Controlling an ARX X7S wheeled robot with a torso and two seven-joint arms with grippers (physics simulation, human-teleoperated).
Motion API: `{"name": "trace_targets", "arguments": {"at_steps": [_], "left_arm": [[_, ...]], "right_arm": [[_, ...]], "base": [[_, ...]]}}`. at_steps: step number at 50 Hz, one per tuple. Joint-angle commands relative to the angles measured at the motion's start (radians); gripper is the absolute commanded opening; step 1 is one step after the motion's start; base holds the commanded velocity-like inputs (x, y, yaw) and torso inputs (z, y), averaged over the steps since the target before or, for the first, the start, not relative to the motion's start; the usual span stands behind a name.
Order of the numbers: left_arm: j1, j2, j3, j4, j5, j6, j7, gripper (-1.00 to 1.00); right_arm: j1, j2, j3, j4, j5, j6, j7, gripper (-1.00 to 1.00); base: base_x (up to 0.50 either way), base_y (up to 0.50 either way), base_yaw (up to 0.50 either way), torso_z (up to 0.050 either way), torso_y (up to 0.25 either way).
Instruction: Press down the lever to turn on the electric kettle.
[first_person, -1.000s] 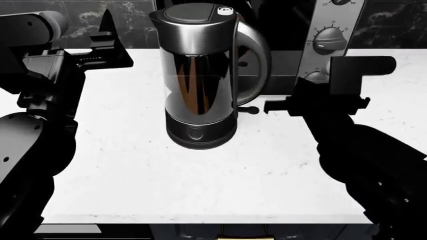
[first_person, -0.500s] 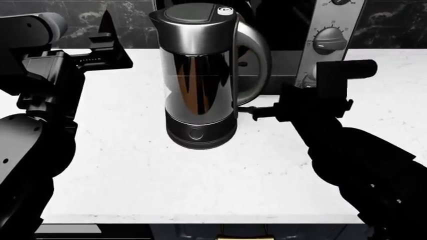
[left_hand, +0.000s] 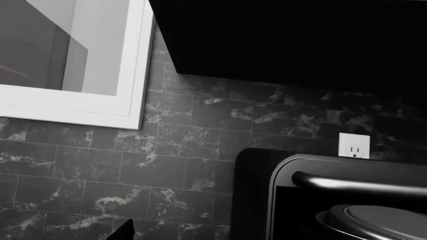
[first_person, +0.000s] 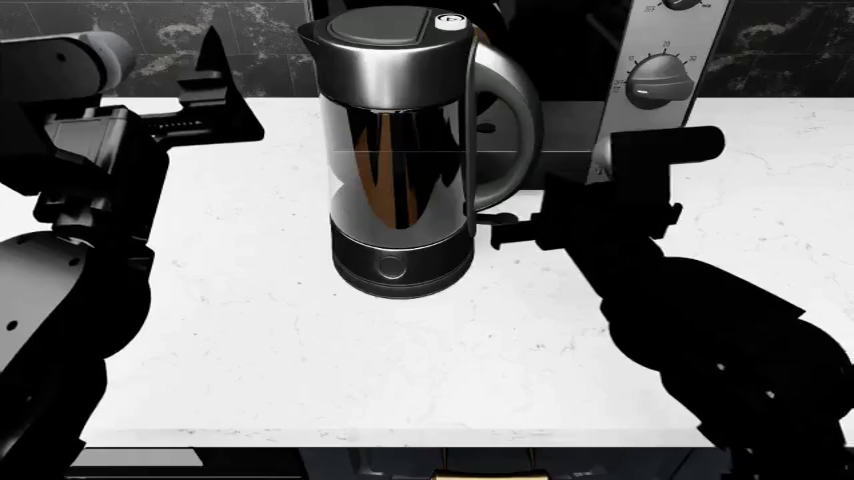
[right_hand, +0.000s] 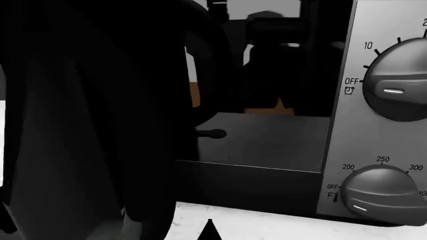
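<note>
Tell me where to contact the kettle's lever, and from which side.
Press on the rounded tip of the lever, coming from above. It is a thin stick projecting sideways below the handle of the electric kettle, so only its top face gives a surface. The right tool is already level with it.

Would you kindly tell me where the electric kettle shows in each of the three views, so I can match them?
Head view: the electric kettle stands mid-picture on the white counter.
Right wrist view: its dark body fills the picture's left half.
Left wrist view: only a grey lid, probably its own, in the picture's lower right corner.
Shared landmark: the silver appliance with dials, head and right wrist views.
</note>
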Motion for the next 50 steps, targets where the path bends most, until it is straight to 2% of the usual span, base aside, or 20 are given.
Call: {"name": "trace_targets", "arguments": {"at_steps": [1, 40, 50], "left_arm": [[0.004, -0.001, 0.002, -0.004, 0.003, 0.005, -0.001, 1.0], [0.005, -0.006, 0.012, -0.014, 0.005, 0.013, -0.006, 1.0], [0.011, -0.006, 0.014, -0.02, 0.006, 0.021, -0.004, 1.0]], "right_arm": [[0.009, -0.008, -0.017, 0.023, -0.008, -0.014, -0.018, -1.0], [0.016, -0.032, -0.083, 0.103, -0.031, -0.038, -0.069, -1.0], [0.012, -0.047, -0.059, 0.109, 0.015, -0.02, -0.065, -1.0]], "base": [[0.0, 0.0, 0.0, 0.0, 0.0], [0.0, 0.0, 0.0, 0.0, 0.0], [0.0, 0.0, 0.0, 0.0, 0.0]]}}
